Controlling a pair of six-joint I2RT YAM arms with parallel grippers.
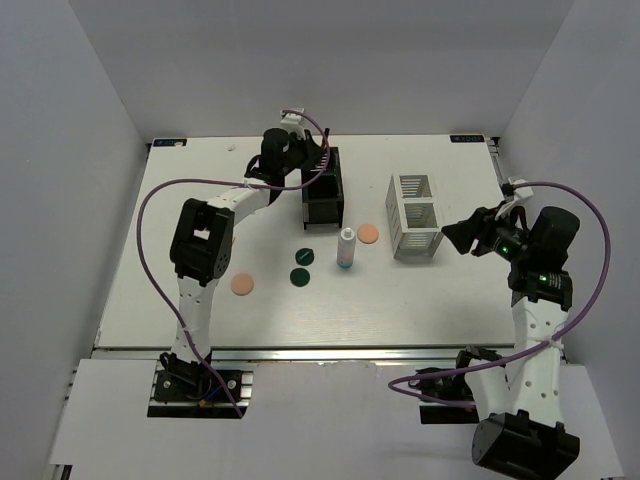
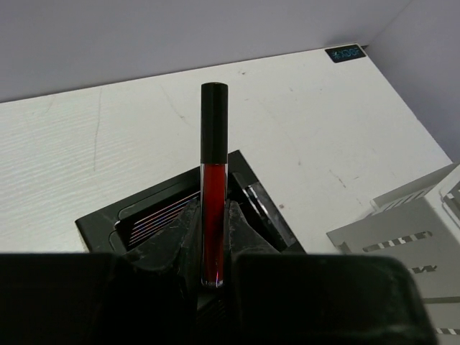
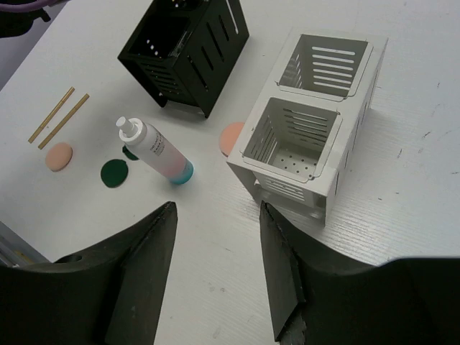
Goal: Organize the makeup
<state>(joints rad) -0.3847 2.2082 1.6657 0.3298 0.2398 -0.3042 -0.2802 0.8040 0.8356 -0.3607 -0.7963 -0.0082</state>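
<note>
Closest to the arms, a broad bare strip of the table (image 1: 400, 320) is running along its near edge. Just past it, a peach puff (image 1: 242, 284) is lying left of centre, with two tan sticks (image 3: 57, 118) lying parallel just beside it. Two dark green discs (image 1: 298, 276) are sitting near each other between that puff and the white bottle (image 1: 346, 248), which is standing on its teal base. A second puff (image 1: 368, 233) is lying just beside the near-left corner of the white organizer (image 1: 415, 215). To that box's right, the right gripper (image 1: 455, 238) is hovering over open table short of the right edge, its fingers spread apart and gripping nothing. Farther back, the left gripper (image 2: 213, 223) is pinching the lower part of a dark red tube (image 2: 213, 194), holding it upright with its black cap uppermost, over the black organizer (image 1: 322, 190). Beyond both boxes, bare table is stretching to the far edge
</note>
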